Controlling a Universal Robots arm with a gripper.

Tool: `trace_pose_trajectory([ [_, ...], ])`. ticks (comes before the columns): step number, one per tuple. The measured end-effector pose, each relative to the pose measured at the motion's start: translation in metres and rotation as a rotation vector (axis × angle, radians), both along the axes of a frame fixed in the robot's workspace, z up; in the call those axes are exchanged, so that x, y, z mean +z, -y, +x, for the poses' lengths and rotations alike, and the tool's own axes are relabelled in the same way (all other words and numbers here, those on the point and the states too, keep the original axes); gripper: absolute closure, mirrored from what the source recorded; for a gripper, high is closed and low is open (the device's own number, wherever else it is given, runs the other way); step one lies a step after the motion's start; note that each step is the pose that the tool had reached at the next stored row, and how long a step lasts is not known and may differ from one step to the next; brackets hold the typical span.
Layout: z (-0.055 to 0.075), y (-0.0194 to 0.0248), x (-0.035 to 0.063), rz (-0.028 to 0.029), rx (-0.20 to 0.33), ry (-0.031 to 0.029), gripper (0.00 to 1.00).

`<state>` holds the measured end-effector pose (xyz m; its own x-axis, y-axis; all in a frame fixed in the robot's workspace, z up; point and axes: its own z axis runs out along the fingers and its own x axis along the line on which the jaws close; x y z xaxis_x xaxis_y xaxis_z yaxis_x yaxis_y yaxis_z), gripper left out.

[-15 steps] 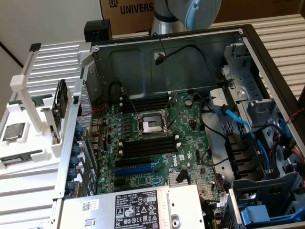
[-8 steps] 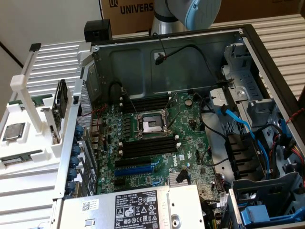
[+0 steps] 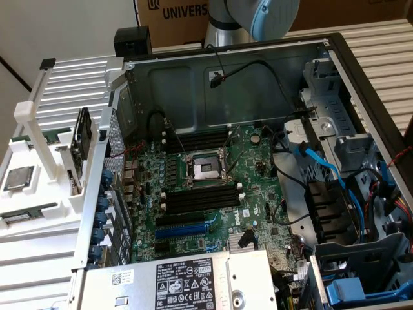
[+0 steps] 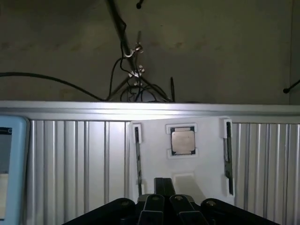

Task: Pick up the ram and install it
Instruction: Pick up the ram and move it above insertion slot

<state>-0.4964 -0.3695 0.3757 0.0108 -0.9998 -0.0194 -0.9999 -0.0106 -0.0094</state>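
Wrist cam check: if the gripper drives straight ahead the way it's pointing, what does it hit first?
The gripper would probably meet the white holder, on its bare face beside the CPU, between the two ram sticks; depth unclear.

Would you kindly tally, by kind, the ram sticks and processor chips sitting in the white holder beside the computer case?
In the white holder:
ram: 2
processor chip: 1
Total: 3
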Motion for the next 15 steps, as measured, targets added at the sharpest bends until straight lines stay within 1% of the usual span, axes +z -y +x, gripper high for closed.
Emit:
trace_pose_trajectory([
  [3, 0.0, 0.0013, -0.0025, -0.0001, 0.025, -0.0001, 0.9],
  [7, 0.001, 0.0027, -0.009, -0.0001, 0.055, -0.0001, 0.9],
  [15, 0.009, 0.0027, -0.0237, -0.0007, 0.085, 0.0, 0.9],
])
